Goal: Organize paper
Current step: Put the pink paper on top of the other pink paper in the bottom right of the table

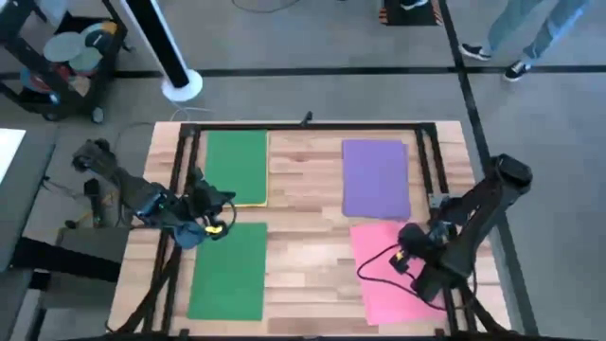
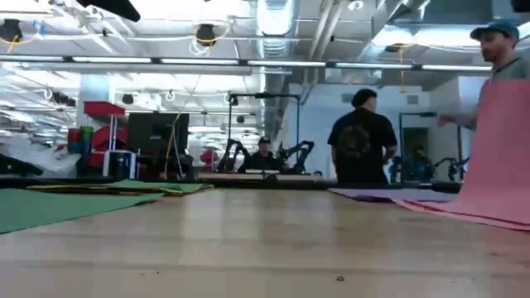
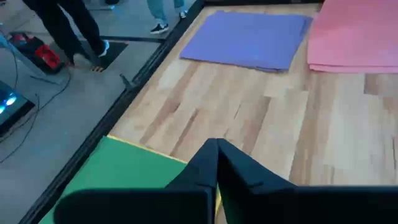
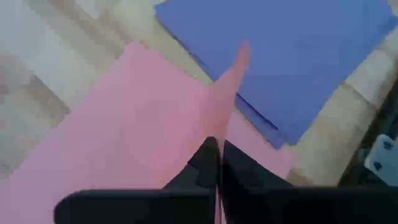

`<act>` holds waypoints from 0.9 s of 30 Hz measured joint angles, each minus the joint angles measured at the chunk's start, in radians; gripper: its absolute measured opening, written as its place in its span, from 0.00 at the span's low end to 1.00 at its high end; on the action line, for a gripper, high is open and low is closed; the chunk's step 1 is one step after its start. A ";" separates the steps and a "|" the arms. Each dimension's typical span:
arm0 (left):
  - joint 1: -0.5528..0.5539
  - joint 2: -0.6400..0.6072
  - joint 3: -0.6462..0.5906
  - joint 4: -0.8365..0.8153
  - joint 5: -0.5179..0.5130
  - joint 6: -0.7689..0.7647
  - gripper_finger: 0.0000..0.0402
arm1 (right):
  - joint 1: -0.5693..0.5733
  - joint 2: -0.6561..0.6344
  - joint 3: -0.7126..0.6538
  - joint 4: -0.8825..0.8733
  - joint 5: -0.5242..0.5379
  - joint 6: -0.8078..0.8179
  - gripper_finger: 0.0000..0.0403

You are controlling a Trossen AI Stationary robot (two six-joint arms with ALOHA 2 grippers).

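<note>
Coloured paper lies flat on the wooden table. A green sheet sits far left on a yellow one whose edge peeks out. A second green sheet is near left, purple paper far right, and pink paper near right. My left gripper is shut by the far green sheet's near right corner; whether it touches the sheet I cannot tell. My right gripper is shut on a pink sheet over the pink stack. My right gripper pinches a pink sheet between its two fingers, at a raised part near the purple paper. It comes from above, slanting down. That part stands up off the stack and shows as a tall pink wall in the low view. The rest lies on the pink paper below.
Bare wood runs down the table's middle between the left and right stacks. Black frame rails and cables border the sheets. People stand beyond the far edge, and a cart is far left.
</note>
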 joint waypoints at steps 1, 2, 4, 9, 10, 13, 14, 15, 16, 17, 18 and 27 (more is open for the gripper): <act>0.000 0.000 0.000 0.000 0.000 0.000 0.00 | -0.007 0.000 0.000 0.005 0.000 0.001 0.00; 0.000 0.000 0.000 -0.001 0.000 0.000 0.00 | -0.014 0.000 0.000 0.009 0.000 0.003 0.00; 0.000 0.000 0.000 -0.002 0.000 0.000 0.00 | -0.026 0.000 0.000 0.014 0.000 0.015 0.00; 0.000 0.000 0.000 -0.003 0.001 0.000 0.00 | -0.049 0.000 0.000 0.014 -0.001 0.097 0.00; 0.000 0.000 0.000 -0.003 0.001 0.000 0.00 | -0.051 0.000 0.000 0.014 -0.002 0.117 0.00; 0.000 0.000 0.000 -0.003 0.001 0.000 0.00 | -0.057 0.000 0.000 0.017 -0.011 0.163 0.00; 0.000 0.000 0.000 -0.003 0.001 0.000 0.00 | -0.057 -0.001 0.000 0.016 -0.018 0.176 0.00; 0.000 0.000 0.000 -0.003 0.001 0.000 0.00 | -0.057 -0.001 0.000 0.016 -0.024 0.190 0.00; 0.000 0.000 0.000 -0.003 0.002 0.000 0.00 | -0.057 -0.001 0.000 0.016 -0.032 0.200 0.00; 0.000 0.000 0.000 -0.003 0.002 0.000 0.00 | -0.056 -0.001 0.000 0.016 -0.038 0.216 0.00; 0.000 0.000 0.000 -0.003 0.002 0.000 0.00 | -0.056 -0.001 0.000 0.016 -0.041 0.233 0.00; 0.000 0.000 0.000 -0.003 0.003 -0.001 0.00 | -0.056 -0.001 0.000 0.008 -0.056 0.262 0.00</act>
